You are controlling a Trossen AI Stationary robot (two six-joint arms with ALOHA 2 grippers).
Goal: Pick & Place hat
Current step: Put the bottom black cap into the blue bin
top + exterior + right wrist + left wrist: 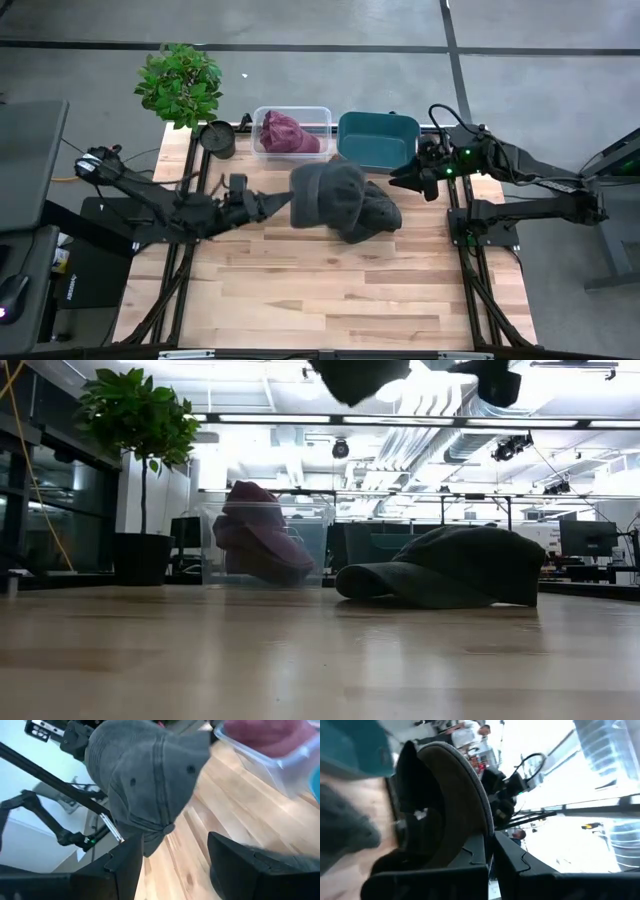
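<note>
The left hand (285,200) is pinched tight on the brim of a gray hat (328,192) and holds it up in the air above the middle of the bench (330,290). In the left wrist view the two fingers (470,855) squeeze the brim's edge between them. A second gray hat (375,215) lies flat on the bench, just beside the lifted one and partly under it. In the low view this hat (445,567) rests on the wood, and the lifted hat (358,377) shows only at the top edge.

The right hand (405,181) hangs near the teal bin (378,138), its fingers about half open with nothing in them.

Along the back edge sit a clear bin (292,132) with a purple hat (287,133) inside, the teal bin beside it, and a plant (181,83) in a black pot. The front half of the bench is bare wood with lots of room.
</note>
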